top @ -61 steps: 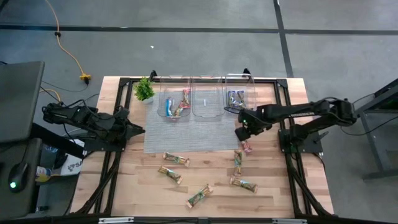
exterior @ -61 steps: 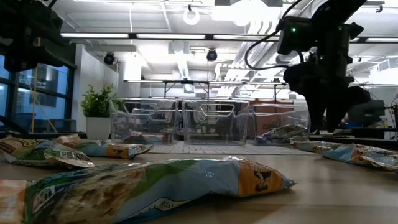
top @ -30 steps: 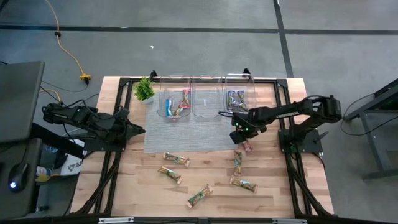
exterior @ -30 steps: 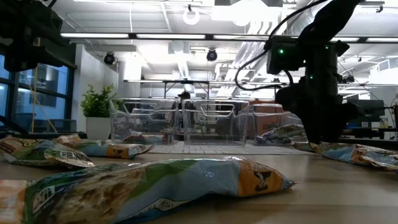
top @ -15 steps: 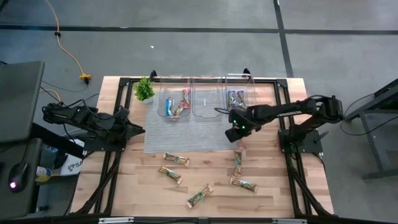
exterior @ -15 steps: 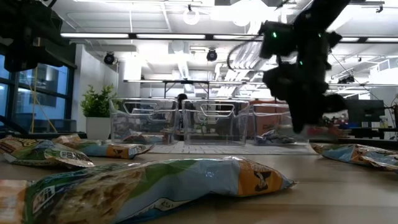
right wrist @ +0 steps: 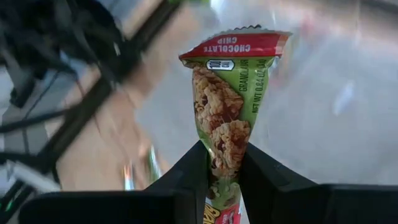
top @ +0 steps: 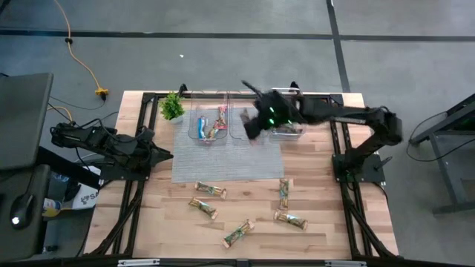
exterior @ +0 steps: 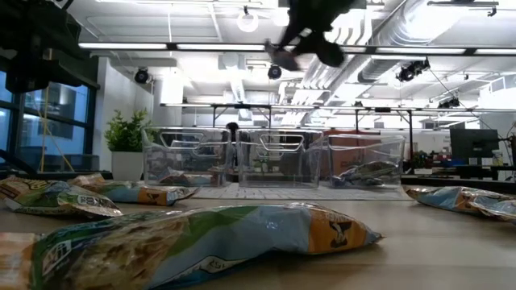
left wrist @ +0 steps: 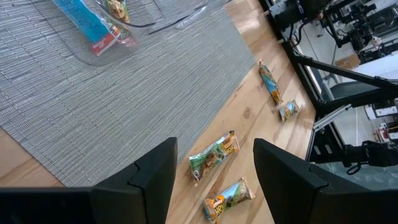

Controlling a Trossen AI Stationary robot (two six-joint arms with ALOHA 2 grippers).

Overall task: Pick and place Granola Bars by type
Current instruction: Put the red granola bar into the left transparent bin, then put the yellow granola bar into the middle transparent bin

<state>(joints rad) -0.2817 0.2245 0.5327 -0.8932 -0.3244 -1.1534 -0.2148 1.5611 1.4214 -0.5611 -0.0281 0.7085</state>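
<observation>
My right gripper [top: 251, 124] hangs blurred high above the middle clear bin [top: 245, 133], shut on a granola bar [right wrist: 231, 99] with a green wrapper and a red end. Several other granola bars [top: 210, 190] lie flat on the wood near the table's front. More bars lie in the left bin [top: 210, 122] and the right bin [top: 286, 119]. My left gripper [top: 159, 156] waits open at the table's left side, and two bars [left wrist: 214, 155] show between its fingers in the left wrist view. My right gripper pinches the bar between its two fingers at one end [right wrist: 225, 149] of the wrapper. The rest of the bar, with the red end [right wrist: 239, 45], sticks out straight past the fingertips. The bar is lifted clear of the table and the bins.
A grey mat [top: 223, 159] lies under the three bins at the table's far side. A small potted plant [top: 172, 107] stands at the far left corner. Black frame rails [top: 341, 148] run along the table's edges.
My right gripper has shut on the bar that lay by the mat's right edge and lifted it clear. It has swung up and toward the table's far left, from beside the mat to above the middle bin.
</observation>
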